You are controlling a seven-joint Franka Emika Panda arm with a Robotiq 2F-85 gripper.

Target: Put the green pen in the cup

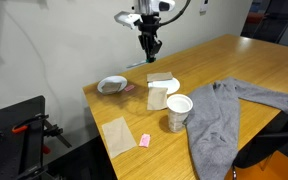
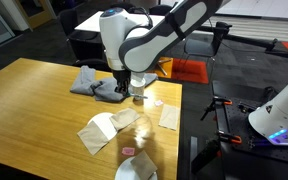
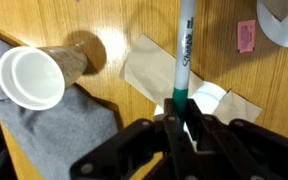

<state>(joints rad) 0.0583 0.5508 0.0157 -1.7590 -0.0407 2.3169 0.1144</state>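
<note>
hand (image 3: 180, 125) closed tight on the green pen (image 3: 182, 60), clamped at the green end, remainder of the barrel free. held well above the bench (image 1: 234, 60), over the tan paper napkin (image 3: 149, 70), not over the cup (image 3: 29, 78). cup upright, off to one side, just beside the grey cloth (image 3: 54, 130).

hazards from here:
- release at this position: pen dropped onto napkin or bench, likely to roll.
- grip at one end only: risk of pivoting between the fingers during travel, tip then missing the rim.
- light paper cup: likely to tip if struck on rim or wall.

orientation: long axis in wrist view running from the hand toward the top edge, leaning slightly right; free end pointing away from the hand. true tilt against vertical not readable in the exterior views.
</note>
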